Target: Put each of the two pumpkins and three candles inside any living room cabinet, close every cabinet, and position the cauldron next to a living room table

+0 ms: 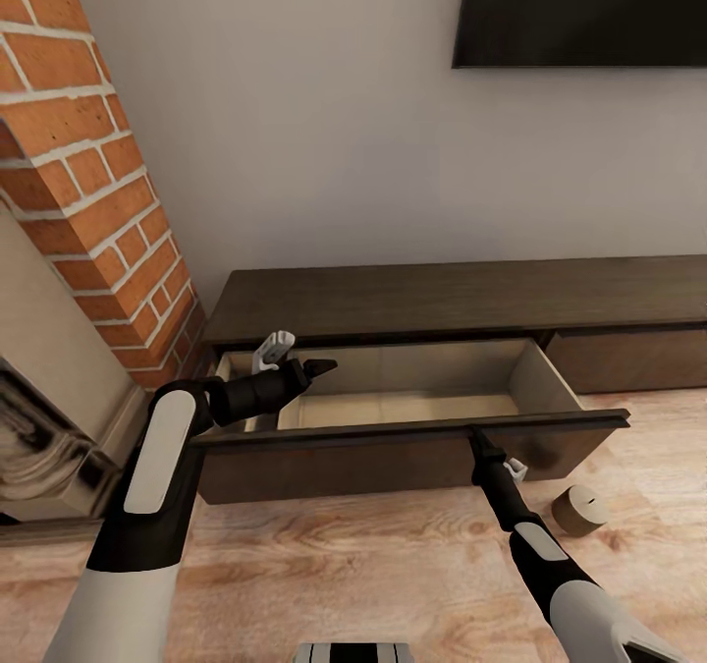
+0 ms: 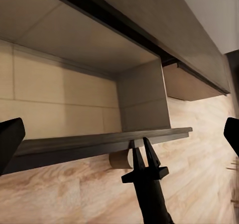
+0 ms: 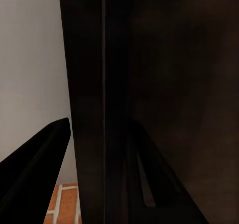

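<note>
- Standing open in the head view, the cabinet [image 1: 462, 300] has one long drawer [image 1: 412, 442] pulled out over the wooden floor [image 1: 324, 565], its pale inside bare as far as I can see. Pulled further, I judge it could reach the end of its travel and jam; shoved back now, it would shut with nothing stored.
- Reaching over the drawer's left end, the left arm holds its jaws [image 1: 319, 365] above the drawer interior, parted and holding nothing. If the drawer slides inward while they hang there, the front edge or the cabinet top could catch them.
- Pressing at the drawer front's top edge, the right arm's jaws [image 1: 478, 437] are at the front of the board: the left wrist view shows both fingers on the outer side of the lip, and the right wrist view has the dark board just ahead of them. I take this as a press on the drawer, not a grip. The hold is thin, so a pull off-line could let the lip slip free.
- Lying on the floor just beside the drawer's right corner, a candle [image 1: 580, 508] sits close to the right arm. A swing of that forearm could knock it and send it rolling out of easy reach or under the drawer.
</note>
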